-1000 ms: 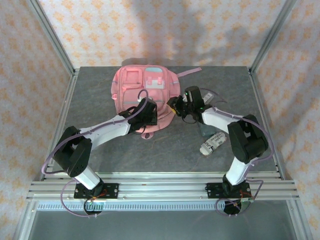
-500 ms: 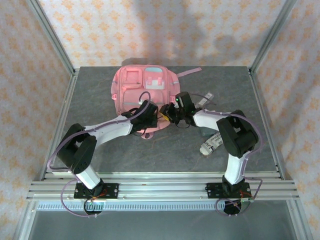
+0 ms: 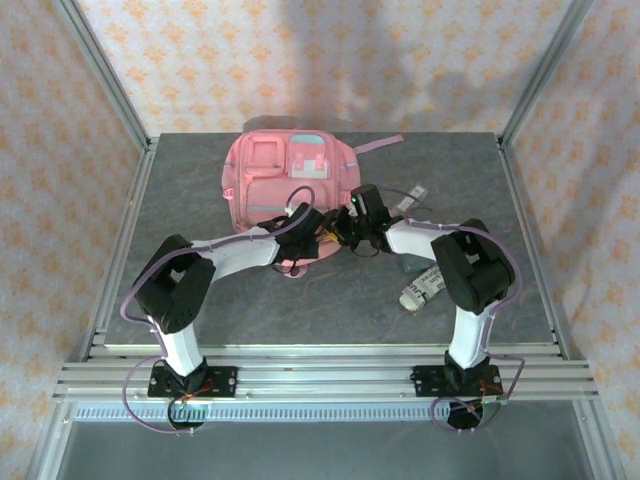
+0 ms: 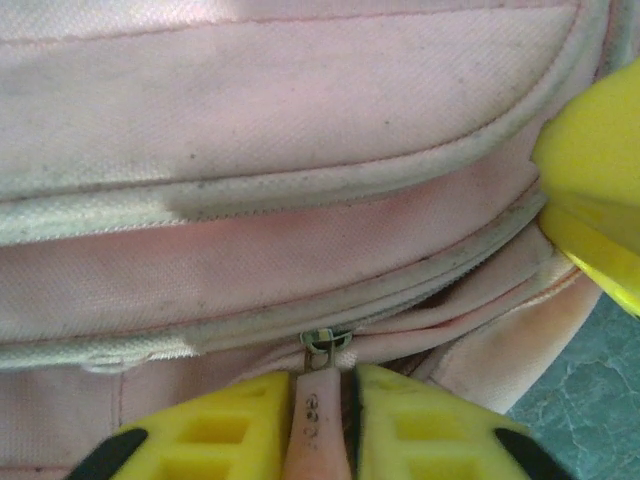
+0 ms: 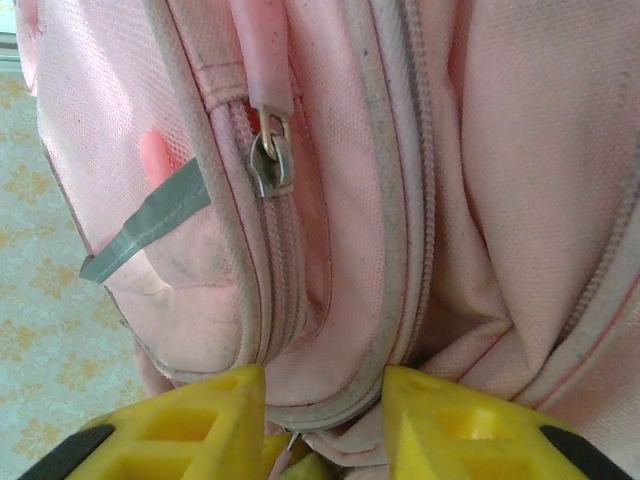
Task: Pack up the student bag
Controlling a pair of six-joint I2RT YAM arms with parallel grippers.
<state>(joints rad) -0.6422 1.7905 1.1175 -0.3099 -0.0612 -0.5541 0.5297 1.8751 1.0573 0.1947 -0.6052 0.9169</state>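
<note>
The student bag (image 3: 280, 170), pink with a light blue patch, lies flat at the back of the table. Both grippers meet at its near right corner. My left gripper (image 3: 318, 228) (image 4: 322, 385) has its yellow fingers on either side of a pink zipper pull (image 4: 318, 420). The pull lies against the left finger, and a thin dark gap separates it from the right one. My right gripper (image 3: 346, 226) (image 5: 325, 385) is part open at a fold of the bag's edge seam (image 5: 330, 400). Its yellow finger (image 4: 590, 190) shows in the left wrist view.
A white and black wrapped packet (image 3: 425, 285) lies on the grey table (image 3: 180, 220) to the right of the bag. A small grey item (image 3: 409, 198) lies behind the right arm. A pink strap (image 3: 375, 145) trails back right. Metal frame posts stand at the corners.
The right gripper moved left onto the bag's corner and stayed there. The left arm's elbow swung inward, and its jaws have parted a little around the zipper pull.
</note>
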